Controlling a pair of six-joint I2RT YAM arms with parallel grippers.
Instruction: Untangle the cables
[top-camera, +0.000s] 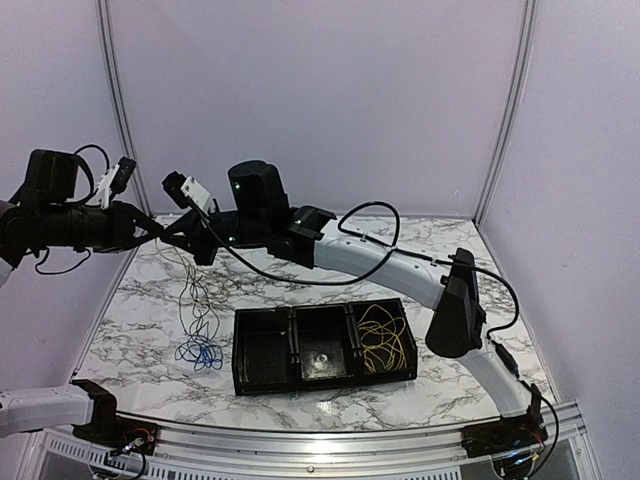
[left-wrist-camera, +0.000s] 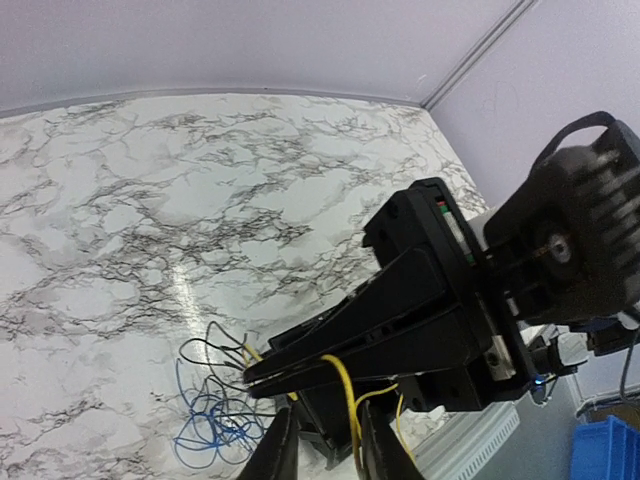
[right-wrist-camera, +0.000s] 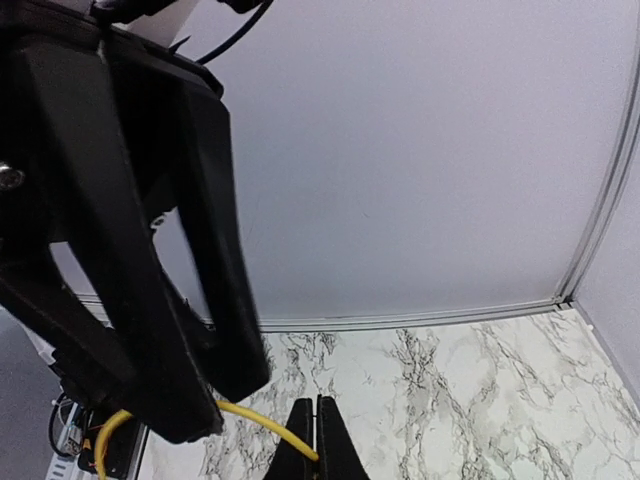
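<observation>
— What is carried by the bench (top-camera: 130, 330)?
— A black tray (top-camera: 262, 385) is set near the front, and a yellow coil (top-camera: 385, 340) is laid in its right compartment.

— How are the hands set?
— Both are raised over the far left. The right hand (right-wrist-camera: 316, 445) is pressed together on a yellow cable (right-wrist-camera: 265, 425). A gap is seen between the fingers of the left hand (left-wrist-camera: 328, 432), with that cable running through; whether it is gripped cannot be told.

— And the cables (top-camera: 197, 295)?
— They are hung as a tangle below the hands, with the blue coil (top-camera: 200, 352) rested on the bench.

— How is it expected to handle?
— It is judged light, limp and a little springy, thin enough to slip. A single strand is best pinched close to a crossing, and knots may be tightened if it is pulled hard.
</observation>
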